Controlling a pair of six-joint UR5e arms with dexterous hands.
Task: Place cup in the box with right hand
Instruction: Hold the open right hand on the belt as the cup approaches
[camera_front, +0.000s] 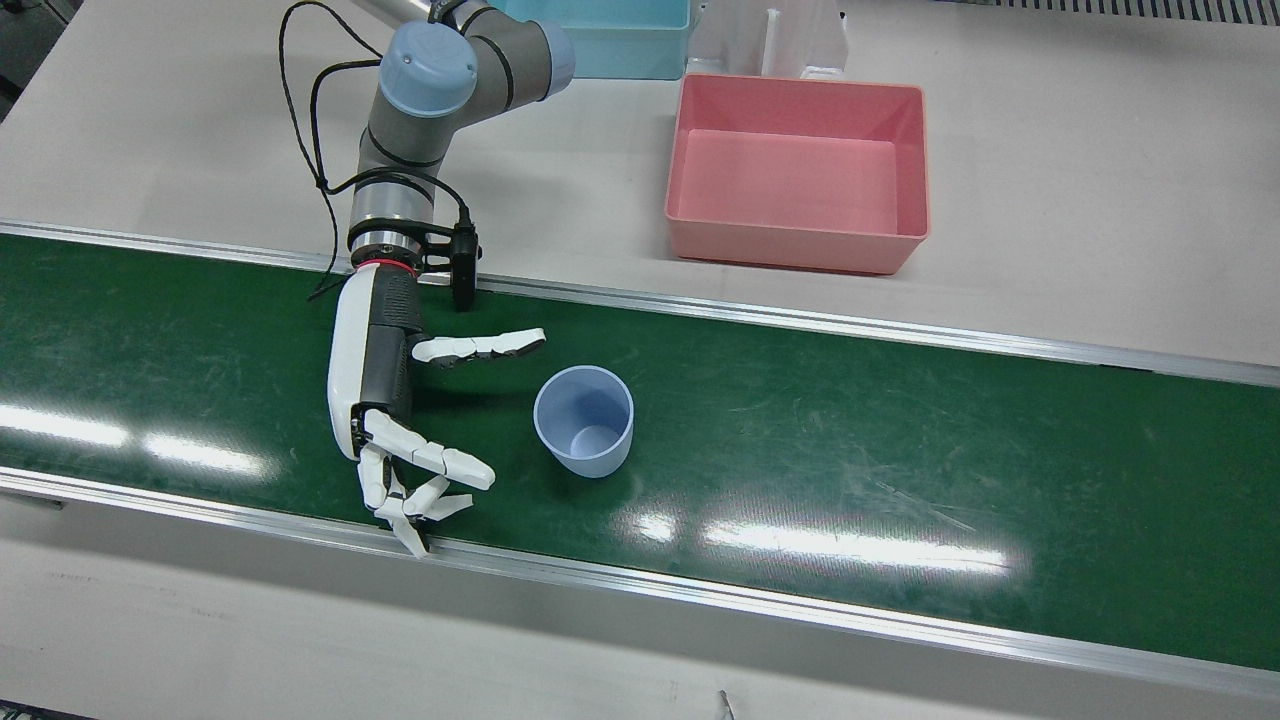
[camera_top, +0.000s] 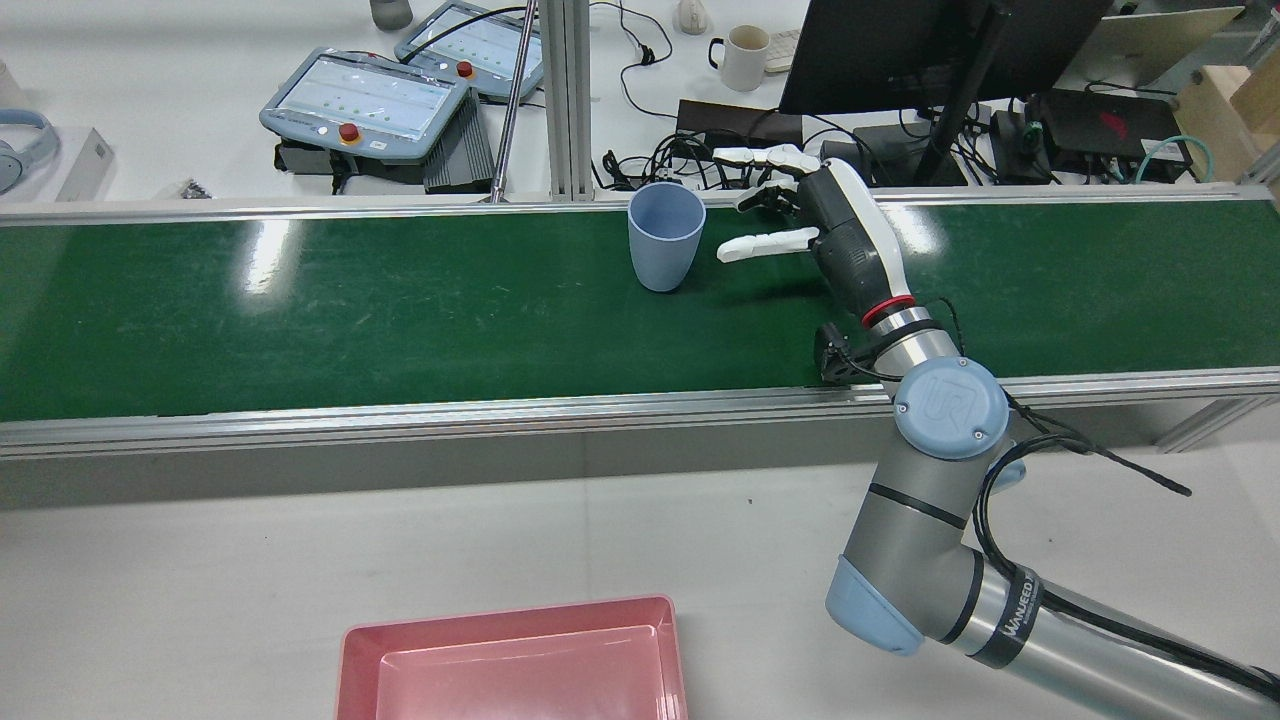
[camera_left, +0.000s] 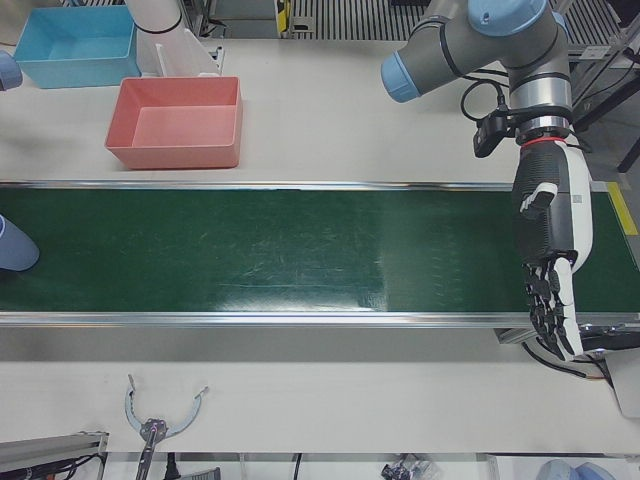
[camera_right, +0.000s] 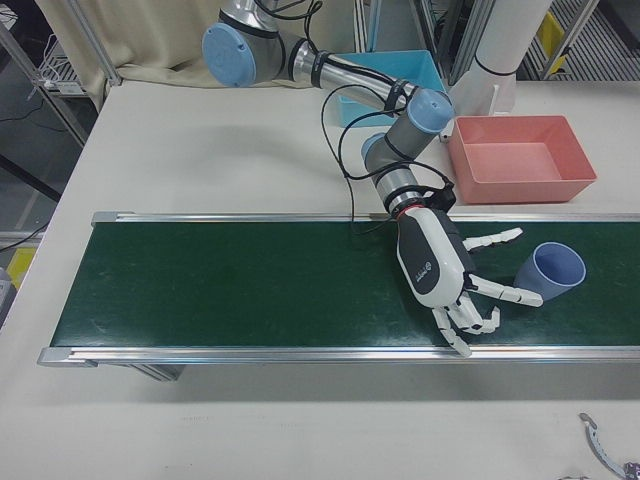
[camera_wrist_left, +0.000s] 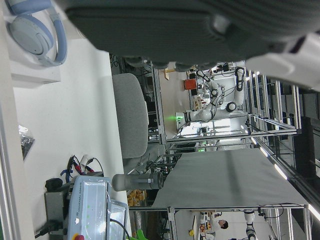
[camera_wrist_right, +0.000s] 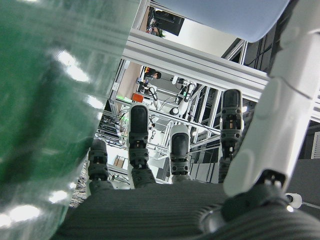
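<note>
Blue bin (camera_front: 610, 40), white mug (camera_top: 742, 56).

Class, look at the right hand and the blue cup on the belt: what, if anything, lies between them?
Nothing: in the front view only bare green belt separates the open right hand from the cup.

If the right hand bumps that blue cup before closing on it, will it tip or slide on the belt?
Tipping looks likelier: the cup stands upright, tapering to a base narrower than its rim. It is empty and looks like thin plastic, so probably light and easily knocked. The right hand is open beside it, not touching; its smooth wall may slip.
</note>
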